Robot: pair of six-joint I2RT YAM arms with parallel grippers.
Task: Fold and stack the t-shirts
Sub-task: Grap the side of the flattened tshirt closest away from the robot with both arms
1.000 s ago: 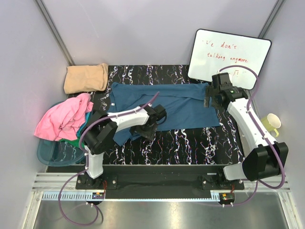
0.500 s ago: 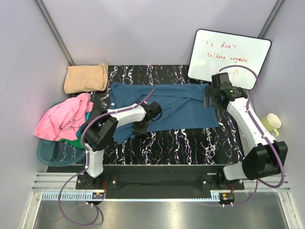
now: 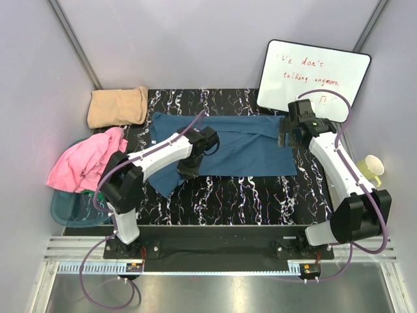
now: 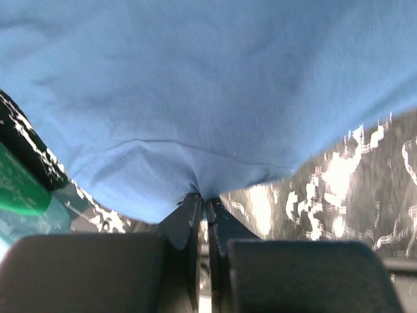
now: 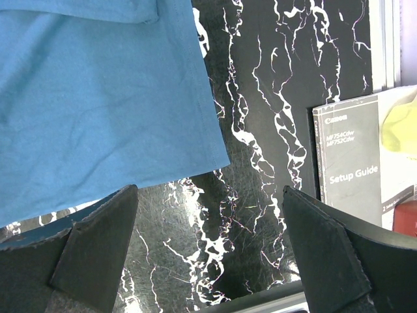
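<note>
We see the dark teal-blue t-shirt (image 3: 251, 149) spread flat across the middle of the surface (image 3: 260, 195), its near-left hem puckered where the left end effector (image 4: 203, 203) pinches it. The tan t-shirt (image 3: 118, 106) lies folded at the far left corner. The pink t-shirt (image 3: 88, 163) lies crumpled at the left edge.

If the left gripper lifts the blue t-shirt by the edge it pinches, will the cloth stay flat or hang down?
Probably it hangs limp: the blue t-shirt puckers into folds where the left gripper pinches it. It seems light, being thin cloth lying flat. The far part will likely drag over the marbled table.
</note>
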